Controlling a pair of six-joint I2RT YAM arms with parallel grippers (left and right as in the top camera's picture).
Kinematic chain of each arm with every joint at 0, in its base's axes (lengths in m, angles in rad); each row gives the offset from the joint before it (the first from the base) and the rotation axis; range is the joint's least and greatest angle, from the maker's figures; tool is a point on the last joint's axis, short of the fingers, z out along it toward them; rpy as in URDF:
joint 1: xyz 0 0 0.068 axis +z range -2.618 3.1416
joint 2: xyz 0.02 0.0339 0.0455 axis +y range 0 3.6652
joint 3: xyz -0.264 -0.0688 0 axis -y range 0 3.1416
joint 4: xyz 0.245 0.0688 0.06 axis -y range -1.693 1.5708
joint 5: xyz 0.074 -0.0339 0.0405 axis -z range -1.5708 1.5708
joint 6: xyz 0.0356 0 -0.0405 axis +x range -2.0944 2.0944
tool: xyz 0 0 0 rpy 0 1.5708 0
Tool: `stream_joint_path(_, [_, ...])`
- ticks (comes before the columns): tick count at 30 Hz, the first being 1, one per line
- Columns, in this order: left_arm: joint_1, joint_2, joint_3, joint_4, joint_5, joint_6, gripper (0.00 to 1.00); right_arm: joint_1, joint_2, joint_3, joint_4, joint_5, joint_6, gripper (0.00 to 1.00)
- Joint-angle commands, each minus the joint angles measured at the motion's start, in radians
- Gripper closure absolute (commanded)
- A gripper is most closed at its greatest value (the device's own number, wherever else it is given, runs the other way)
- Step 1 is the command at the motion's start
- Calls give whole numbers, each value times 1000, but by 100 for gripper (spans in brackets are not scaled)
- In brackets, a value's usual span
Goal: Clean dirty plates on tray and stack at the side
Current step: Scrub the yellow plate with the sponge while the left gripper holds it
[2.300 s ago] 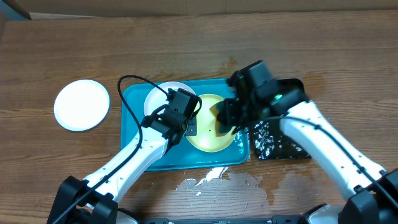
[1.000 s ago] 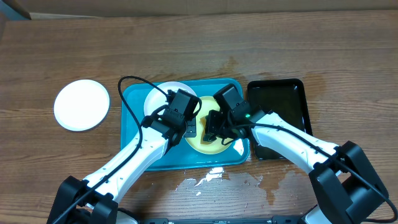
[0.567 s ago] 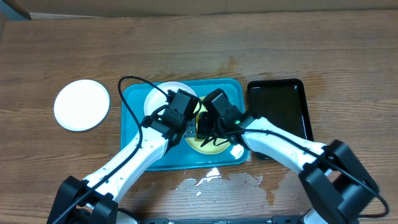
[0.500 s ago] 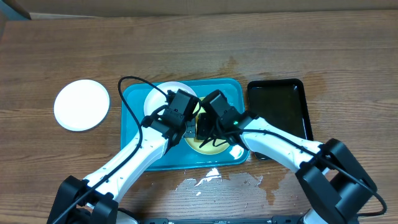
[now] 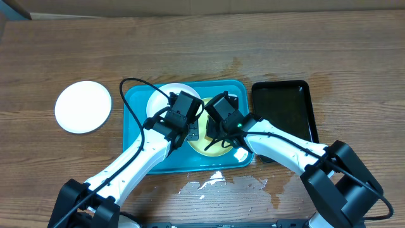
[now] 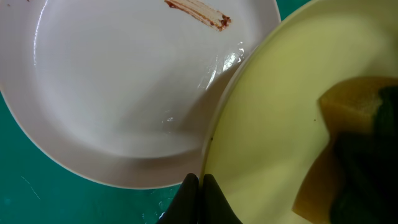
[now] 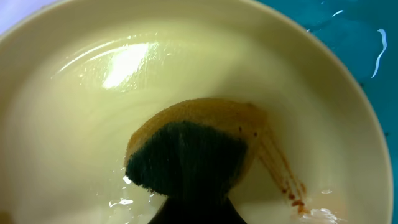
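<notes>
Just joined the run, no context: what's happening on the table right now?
Plate washing, mid-scrub. The left gripper pinches the rim of the yellow plate in the blue tray. The right gripper presses a sponge onto that plate beside a reddish streak. The yellow plate overlaps a white plate that carries a smear. A second white plate sits on the table left of the tray.

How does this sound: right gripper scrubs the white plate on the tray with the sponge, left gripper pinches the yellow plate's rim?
One slip: the right gripper presses the sponge on the yellow plate, not the white plate, as the right wrist view shows. The left gripper does pinch the yellow plate's rim.
</notes>
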Motion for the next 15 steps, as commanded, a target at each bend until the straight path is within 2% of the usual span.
stream_joint_path(1, [1,-13,18,-3,5,2,96,-10,14,-1,10,88,-50,96])
stream_joint_path(4, [1,-13,18,-3,5,2,96,-10,14,0,21,124,-59,96])
stream_joint_path(11, [1,-13,18,-3,5,9,96,-10,14,0,89,115,-191,96])
stream_joint_path(15, [1,-13,18,-8,5,9,96,-18,-14,33,73,109,-197,96])
